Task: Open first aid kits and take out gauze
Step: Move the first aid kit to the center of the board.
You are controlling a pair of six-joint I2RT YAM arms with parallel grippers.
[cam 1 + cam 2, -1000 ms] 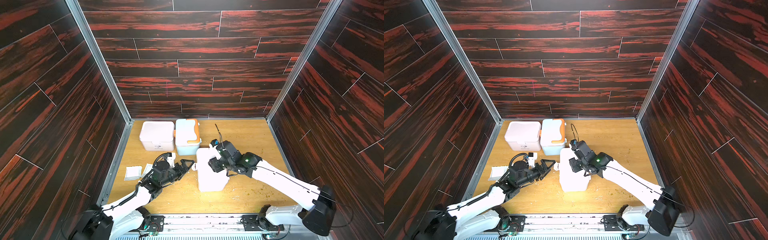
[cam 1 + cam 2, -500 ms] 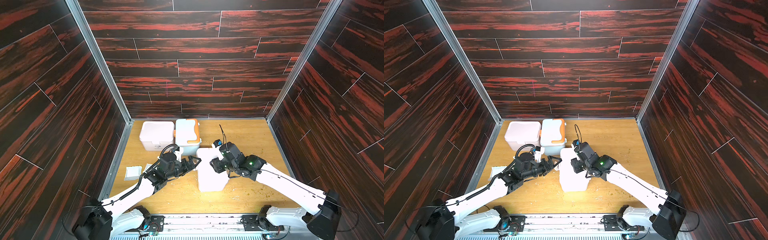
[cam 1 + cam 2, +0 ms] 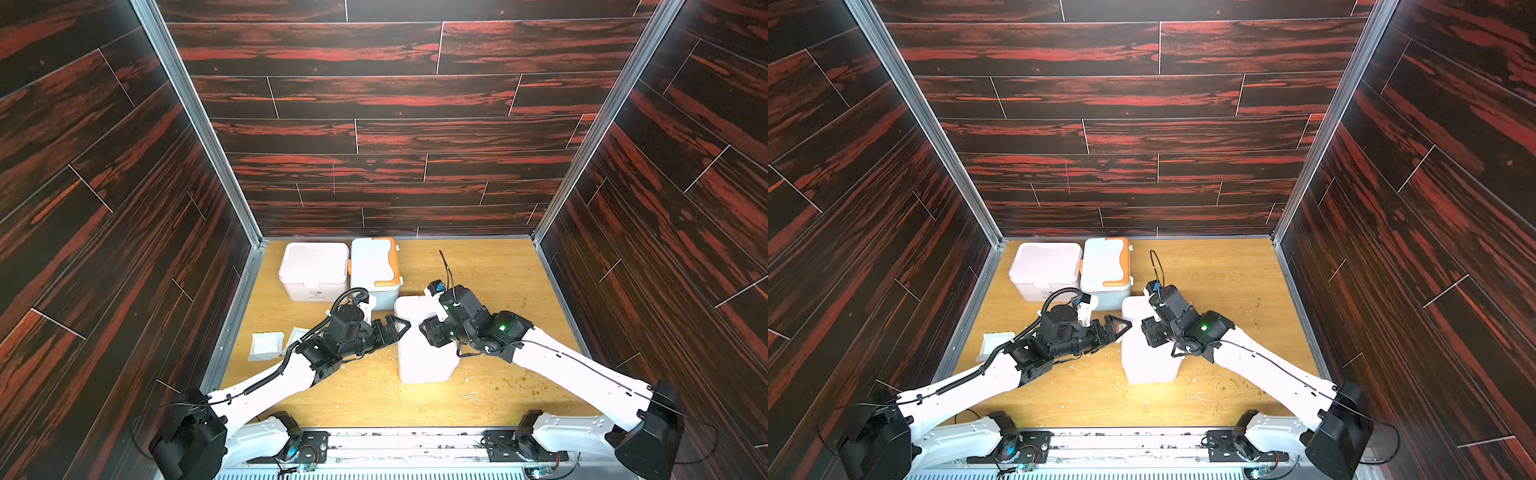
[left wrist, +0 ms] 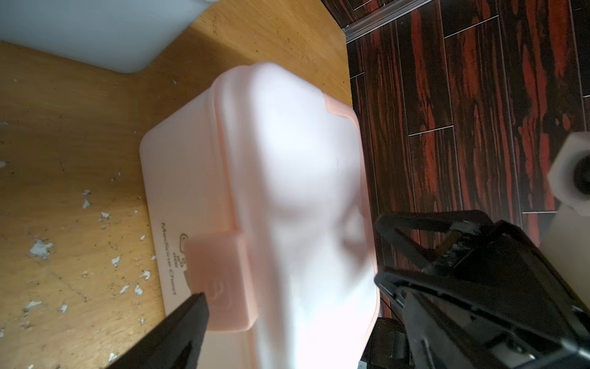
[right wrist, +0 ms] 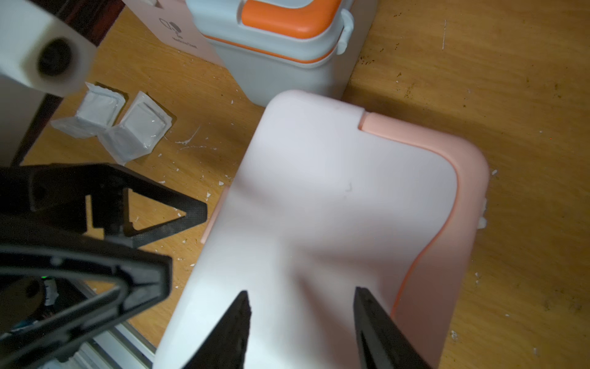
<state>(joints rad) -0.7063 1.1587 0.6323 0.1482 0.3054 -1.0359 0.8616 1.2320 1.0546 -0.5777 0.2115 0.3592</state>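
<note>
Here the nearest first aid kit (image 3: 419,357) is shown closed at the middle of the table (image 3: 498,270). Its long axis runs from the robot's base toward the back wall. Its pink clasp (image 4: 220,278) is set in the long side turned toward the left arm, so the lid's release lies on that arm's side.

The left gripper (image 4: 289,262) is seen with its jaws spread wide. One finger is just below the clasp and the other is above the lid, so the clasped edge lies between them. Contact cannot be told.

The right gripper (image 5: 300,292) is held over the lid, jaws partly apart and nothing between them. It is judged better placed to steady the kit than to free the clasp.

Two gauze packets (image 5: 137,127) lie on the table beyond the left arm, well apart from this kit. The pink kit (image 3: 313,266) and the orange-handled kit (image 3: 372,262) stand closed side by side near the back wall.
</note>
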